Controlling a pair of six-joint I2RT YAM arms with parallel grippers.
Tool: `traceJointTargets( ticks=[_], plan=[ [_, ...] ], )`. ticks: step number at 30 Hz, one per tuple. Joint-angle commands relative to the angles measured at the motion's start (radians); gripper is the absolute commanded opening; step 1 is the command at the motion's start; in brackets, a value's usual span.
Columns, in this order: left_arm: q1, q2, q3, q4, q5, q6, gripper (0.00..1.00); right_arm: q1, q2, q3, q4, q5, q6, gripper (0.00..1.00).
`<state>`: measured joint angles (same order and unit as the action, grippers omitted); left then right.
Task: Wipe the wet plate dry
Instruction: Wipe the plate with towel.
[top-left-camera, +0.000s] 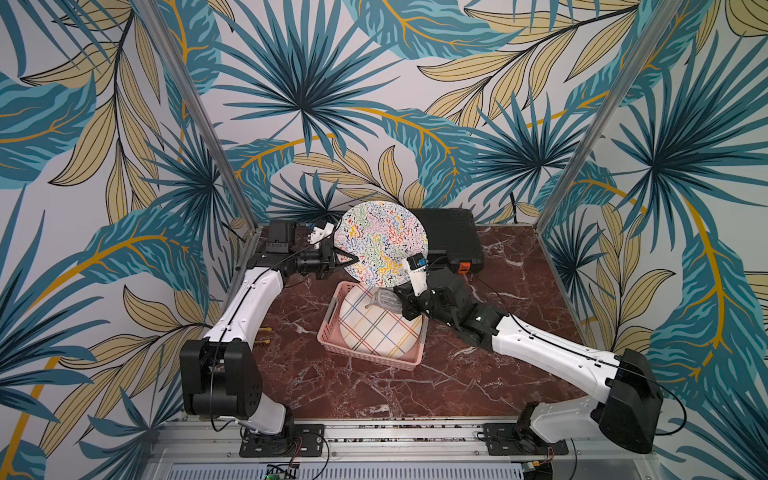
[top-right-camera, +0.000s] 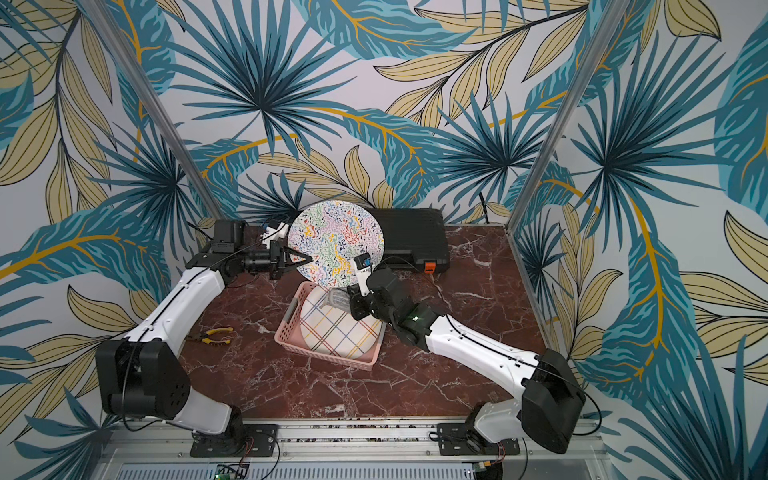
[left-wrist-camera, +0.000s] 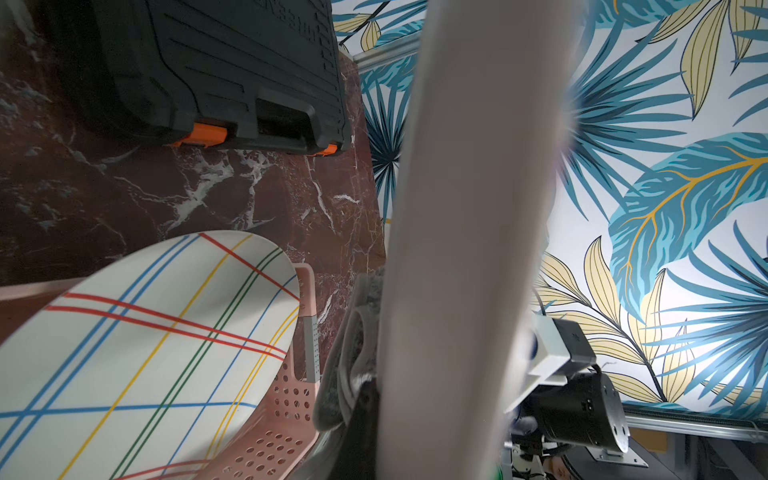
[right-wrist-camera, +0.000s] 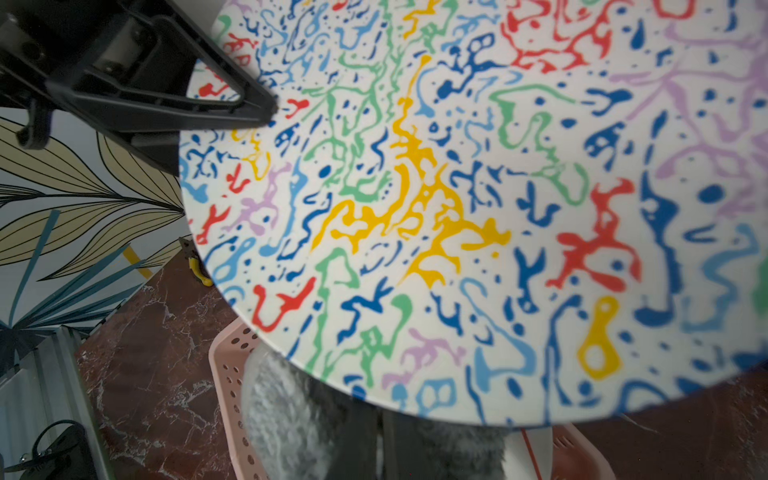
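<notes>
The left gripper (top-left-camera: 355, 258) pinches the raised plate (top-left-camera: 382, 239) by its left edge; the right gripper (top-left-camera: 397, 305) pinches a grey cloth (top-left-camera: 384, 298) at its near rim.

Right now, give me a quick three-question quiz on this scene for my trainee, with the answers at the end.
1. True or false: the left gripper is shut on the rim of the squiggle-patterned plate, holding it up off the table.
2. What does the right gripper hold? A) grey cloth B) pliers C) nothing
3. Fill in: the striped plate lies in the pink ____.

Key: 1 true; 2 A; 3 basket.
</notes>
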<state>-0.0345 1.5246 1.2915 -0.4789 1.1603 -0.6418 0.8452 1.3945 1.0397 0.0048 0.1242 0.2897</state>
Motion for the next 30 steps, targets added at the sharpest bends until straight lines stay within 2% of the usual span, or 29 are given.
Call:
traceJointTargets(
  ticks=[1,7,13,22,26,30],
  plan=[
    [-0.013,0.007,-0.02,0.007,0.065,0.022,0.0,0.027,0.032,0.042,0.205,0.094,-0.038,0.0],
    [-0.013,0.005,-0.029,0.006,0.056,0.033,0.0,0.09,0.084,0.087,0.257,0.186,-0.045,0.0],
    [-0.013,0.009,-0.037,0.008,0.041,0.041,0.0,0.129,0.133,0.15,0.278,0.221,-0.009,0.0],
    [-0.014,-0.006,-0.051,0.019,0.04,0.046,0.0,0.135,0.27,0.314,0.239,0.275,0.018,0.0],
    [-0.013,-0.013,-0.049,0.009,0.03,0.062,0.0,0.134,0.311,0.384,0.231,0.26,0.008,0.0],
    [-0.012,-0.023,-0.047,-0.011,-0.01,0.099,0.0,0.135,0.283,0.405,0.227,0.161,0.024,0.0]
  ],
)
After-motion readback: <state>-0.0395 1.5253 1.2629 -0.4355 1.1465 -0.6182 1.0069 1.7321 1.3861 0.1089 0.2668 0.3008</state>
